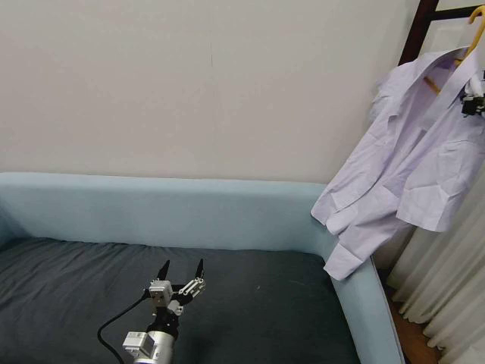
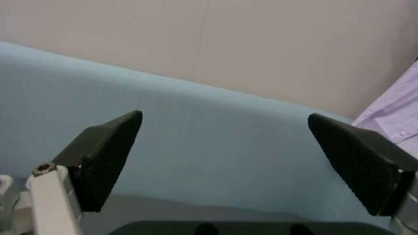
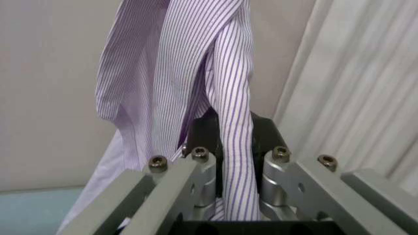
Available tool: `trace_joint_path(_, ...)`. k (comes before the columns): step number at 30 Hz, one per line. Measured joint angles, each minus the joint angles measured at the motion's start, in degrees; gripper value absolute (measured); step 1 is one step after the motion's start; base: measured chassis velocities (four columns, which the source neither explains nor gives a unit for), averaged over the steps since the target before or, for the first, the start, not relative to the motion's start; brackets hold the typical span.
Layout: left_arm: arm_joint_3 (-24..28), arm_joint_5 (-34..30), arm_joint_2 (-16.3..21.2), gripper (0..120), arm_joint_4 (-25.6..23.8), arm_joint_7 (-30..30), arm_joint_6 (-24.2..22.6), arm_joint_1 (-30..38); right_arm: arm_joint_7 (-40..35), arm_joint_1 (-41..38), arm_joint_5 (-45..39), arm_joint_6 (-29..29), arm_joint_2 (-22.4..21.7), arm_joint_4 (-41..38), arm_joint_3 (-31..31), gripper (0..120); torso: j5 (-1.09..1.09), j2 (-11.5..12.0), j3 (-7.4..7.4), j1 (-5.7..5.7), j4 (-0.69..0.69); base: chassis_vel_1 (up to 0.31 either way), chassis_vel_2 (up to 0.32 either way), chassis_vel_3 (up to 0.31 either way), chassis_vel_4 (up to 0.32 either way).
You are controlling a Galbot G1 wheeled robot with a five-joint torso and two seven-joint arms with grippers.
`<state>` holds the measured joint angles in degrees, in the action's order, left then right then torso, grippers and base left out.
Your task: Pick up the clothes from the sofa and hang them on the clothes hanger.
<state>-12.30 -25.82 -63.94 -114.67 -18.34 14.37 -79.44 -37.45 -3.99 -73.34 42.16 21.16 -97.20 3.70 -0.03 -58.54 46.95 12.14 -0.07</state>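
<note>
A pale purple striped shirt hangs on a yellow hanger at the upper right, beside the sofa's right end. My right gripper is up at the shirt's shoulder. In the right wrist view this gripper is shut on a fold of the striped shirt. My left gripper hovers low over the dark sofa seat, open and holding nothing. In the left wrist view its fingers stand wide apart, facing the blue backrest, with the shirt's edge off to one side.
A dark wooden rack post rises behind the hanger. White curtains hang to the right of the sofa. The light blue backrest and right armrest bound the seat. A plain wall stands behind.
</note>
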Motion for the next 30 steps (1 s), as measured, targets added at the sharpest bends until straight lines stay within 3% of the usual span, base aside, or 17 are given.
trace_joint_path(9, -0.3, 0.0, 0.3, 100, 0.2, 0.1, 0.2, 0.0, 6.6, -3.1, 10.9, 0.0, 1.4, 7.8, 4.5, 7, 0.02, 0.0, 0.0, 0.0, -0.02, 0.0, 0.0, 0.0, 0.0)
trace_joint_path(18, -0.4, -0.2, -0.4, 100, 0.8, 0.1, 0.3, 0.3, 12.6, -15.4, 22.6, 0.0, 10.5, 17.9, 16.9, 7, -0.02, 0.0, 0.02, 0.0, 0.03, 0.0, 0.0, 0.0, 0.0)
trace_joint_path(30, -1.0, -0.2, -0.6, 100, 0.8, 0.0, 0.8, -0.2, 13.1, -26.8, 23.9, -0.1, 17.5, 28.0, 25.3, 7, -0.03, 0.0, 0.0, 0.0, 0.0, 0.0, 0.0, 0.0, 0.0)
